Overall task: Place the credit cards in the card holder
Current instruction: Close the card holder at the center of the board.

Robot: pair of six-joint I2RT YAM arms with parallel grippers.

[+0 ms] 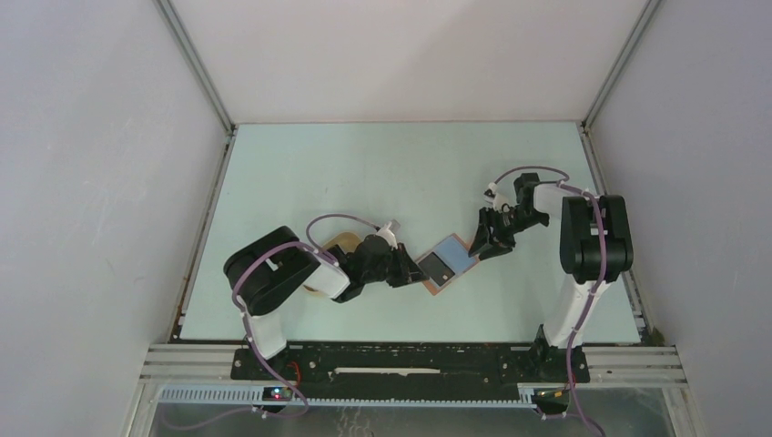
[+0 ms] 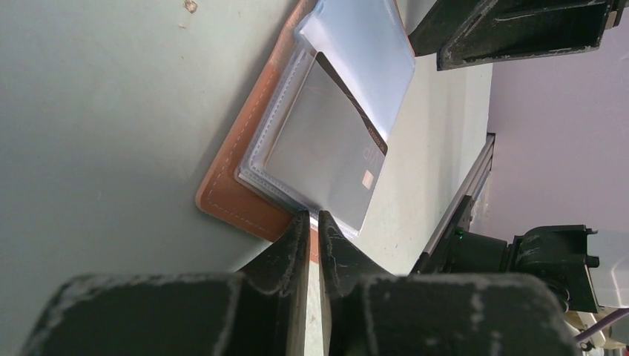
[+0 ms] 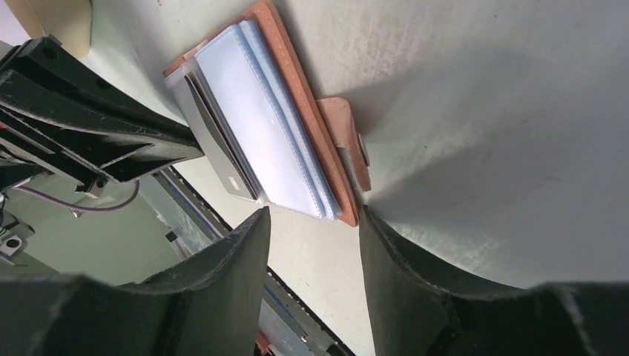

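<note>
Seemingly partway, one grey card (image 2: 326, 148) lies slotted in the open card holder (image 1: 448, 262), the left gripper (image 2: 313, 219) clenched at the holder's edge, the right gripper (image 3: 311, 222) half open beside it, any remaining cards unseen.

One card holder (image 1: 452, 258) is in view, and one grey credit card (image 2: 326, 148). One pale tan tray (image 1: 342, 241) shows partly. Two end effectors: the left end effector (image 1: 412, 269) and the right end effector (image 1: 481, 244).

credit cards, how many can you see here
1: a dark card lying partway in the clear sleeves of the open card holder. More may be hidden from these views.
</note>
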